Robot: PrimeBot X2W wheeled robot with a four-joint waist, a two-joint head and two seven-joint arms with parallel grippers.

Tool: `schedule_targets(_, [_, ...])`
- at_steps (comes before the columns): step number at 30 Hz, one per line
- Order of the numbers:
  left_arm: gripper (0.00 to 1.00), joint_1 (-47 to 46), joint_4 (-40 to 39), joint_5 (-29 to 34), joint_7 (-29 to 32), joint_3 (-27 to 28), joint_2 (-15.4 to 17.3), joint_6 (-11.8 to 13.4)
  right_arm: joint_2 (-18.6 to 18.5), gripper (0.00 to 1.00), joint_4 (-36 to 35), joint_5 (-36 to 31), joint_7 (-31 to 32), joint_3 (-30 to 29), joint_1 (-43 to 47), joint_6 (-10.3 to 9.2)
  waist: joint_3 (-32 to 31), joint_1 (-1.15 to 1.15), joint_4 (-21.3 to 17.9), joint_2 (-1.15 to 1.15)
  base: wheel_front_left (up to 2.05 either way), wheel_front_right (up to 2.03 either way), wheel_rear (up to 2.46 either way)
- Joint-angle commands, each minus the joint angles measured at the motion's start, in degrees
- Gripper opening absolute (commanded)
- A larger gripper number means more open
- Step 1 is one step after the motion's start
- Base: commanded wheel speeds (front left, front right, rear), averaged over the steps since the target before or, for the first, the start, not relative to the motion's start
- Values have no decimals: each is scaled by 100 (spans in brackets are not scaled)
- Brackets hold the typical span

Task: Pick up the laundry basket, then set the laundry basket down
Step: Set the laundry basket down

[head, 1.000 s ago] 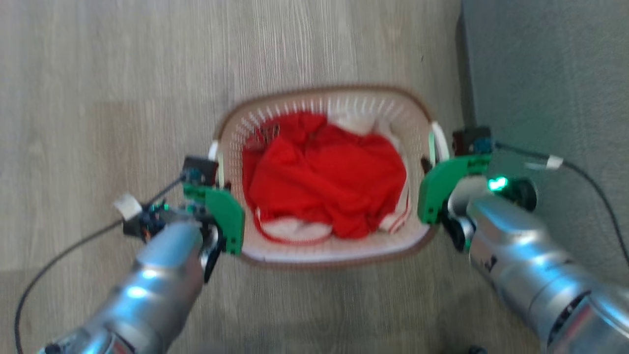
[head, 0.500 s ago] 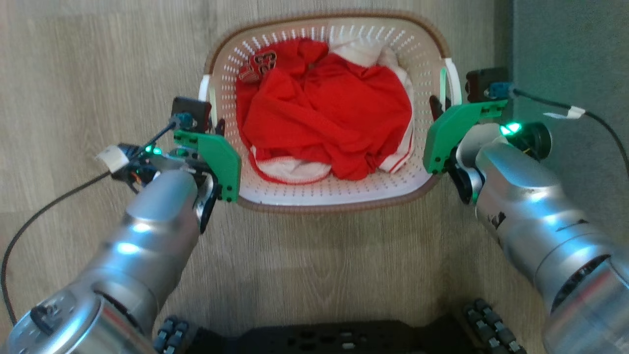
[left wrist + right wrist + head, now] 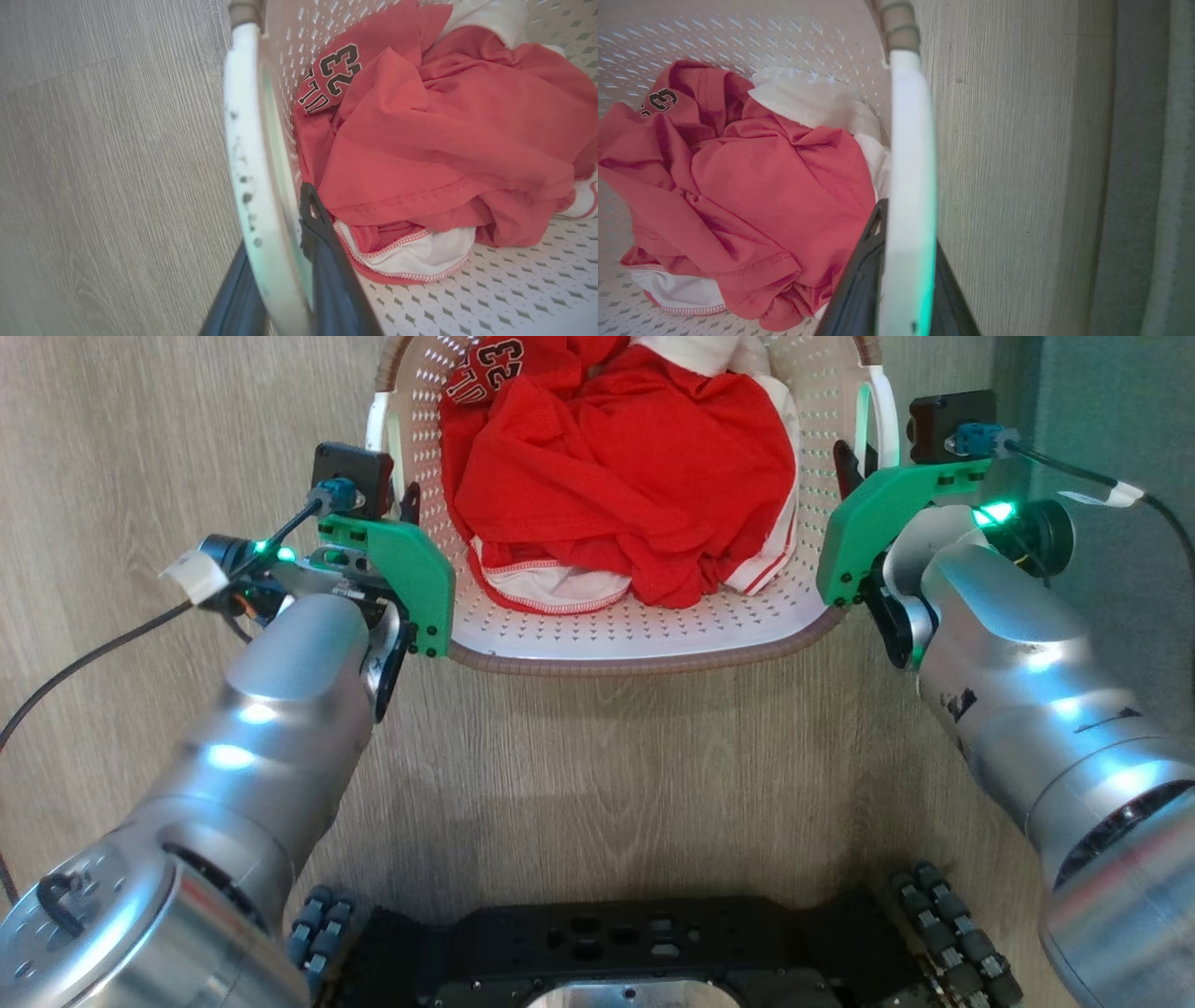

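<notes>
The laundry basket [image 3: 644,637], cream-white and perforated with a brown rim, is at the top of the head view with a red jersey [image 3: 635,457] and white cloth inside. My left gripper [image 3: 408,506] is shut on its left white handle [image 3: 376,415]. In the left wrist view the dark fingers [image 3: 327,266] pinch that handle [image 3: 247,154]. My right gripper [image 3: 845,462] is shut on the right handle [image 3: 885,406]. Its fingers [image 3: 859,270] clamp the handle [image 3: 910,140] in the right wrist view. I cannot tell whether the basket touches the floor.
Wood-look floor [image 3: 597,784] lies all around. A grey-green carpet [image 3: 1120,401] runs along the right, close to my right arm. My black wheeled base [image 3: 616,952] fills the bottom edge. Cables trail from both wrists.
The head camera has moved: the basket and both grippers now sit higher in the picture and look larger, and my base has come into view. Both grips on the handles are unchanged.
</notes>
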Motion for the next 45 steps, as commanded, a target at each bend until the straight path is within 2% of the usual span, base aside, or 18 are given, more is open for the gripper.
schedule_targets(1, [0,-32,27,100,-71,69,152,51,53,0,-58,-131,-102,-28,104,-2,45,-1,14,0,0,0,0])
schedule_targets(25, [0,-330,3,184,-96,131,134,103,53,0,-57,-900,-112,-707,-15,-2,355,-1,95,0,0,0,0])
schedule_targets(26, [0,-333,-3,194,-97,151,140,112,53,10,-57,-924,-114,-731,-17,-2,353,-1,96,0,0,0,0])
schedule_targets(27, [0,-333,-3,194,-97,151,140,112,53,10,-57,-924,-114,-731,-17,-2,353,-1,96,0,0,0,0])
schedule_targets(28, [0,-334,-6,197,-97,165,144,120,53,15,-57,-935,-114,-742,-17,-2,351,-1,96,0,0,0,0])
schedule_targets(29, [3,-335,-13,198,-97,184,149,137,53,22,-57,-946,-115,-751,-18,-2,349,-1,96,0,0,0,0])
schedule_targets(30, [24,-328,-15,187,-97,215,153,164,53,30,-57,-956,-115,-762,-21,-2,345,-1,94,0,0,0,0])
schedule_targets(31, [38,-314,-14,164,-97,250,154,187,53,39,-57,-966,-116,-773,-23,-2,339,-1,92,0,0,0,0])
schedule_targets(32, [61,-302,-12,147,-97,278,154,205,53,47,-57,-976,-117,-783,-25,-2,332,-1,90,0,0,0,0])
schedule_targets(33, [95,-296,-11,142,-97,297,156,218,53,65,-57,-985,-117,-795,-27,-2,325,-1,88,0,0,0,0])
schedule_targets(34, [100,-294,-13,139,-97,319,159,234,53,89,-57,-996,-117,-811,-37,-2,319,-1,86,0,0,0,0])
schedule_targets(35, [100,-288,-13,134,-97,341,160,243,53,100,-57,-1013,-118,-831,-55,-2,312,-1,85,0,0,0,0])
schedule_targets(45, [100,-130,-436,252,-97,655,344,396,53,100,-248,-1344,-119,-1153,-96,-2,63,-1,26,0,0,0,0])
